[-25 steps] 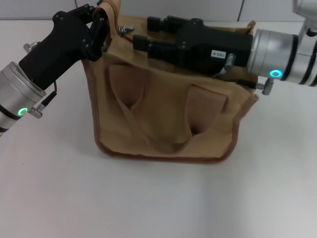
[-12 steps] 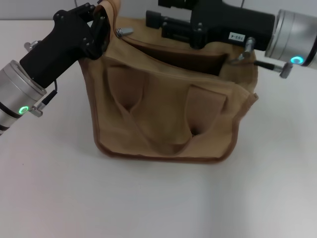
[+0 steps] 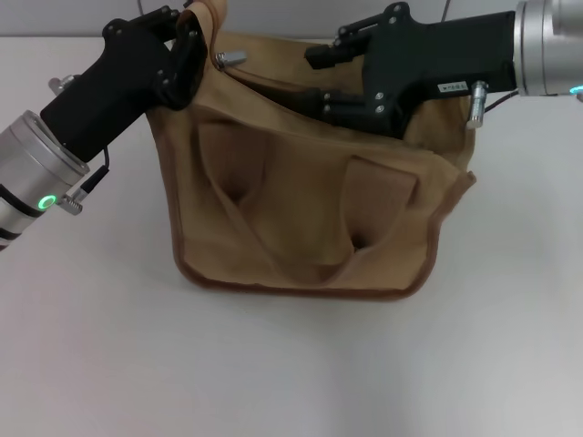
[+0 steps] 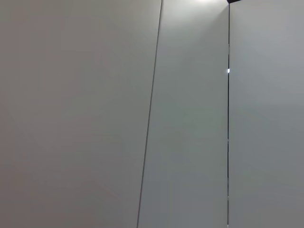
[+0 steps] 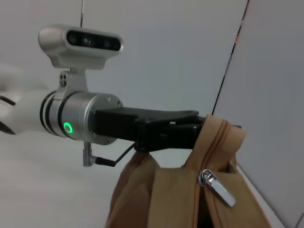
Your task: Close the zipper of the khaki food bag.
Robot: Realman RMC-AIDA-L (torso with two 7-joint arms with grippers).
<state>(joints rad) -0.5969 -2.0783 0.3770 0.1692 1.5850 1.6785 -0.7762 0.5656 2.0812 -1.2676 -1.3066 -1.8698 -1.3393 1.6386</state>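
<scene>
Left gripper pinches bag end at table's far-left edge; right gripper, open, must next catch zipper pull.

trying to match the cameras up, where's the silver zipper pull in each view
Head view: zipper pull at the bag's far left top corner, beside the left hand.
Left wrist view: not in it, only wall panels.
Right wrist view: hangs at the bag's clamped end.
Shared landmark: the left hand clamping that khaki food bag corner.
</scene>
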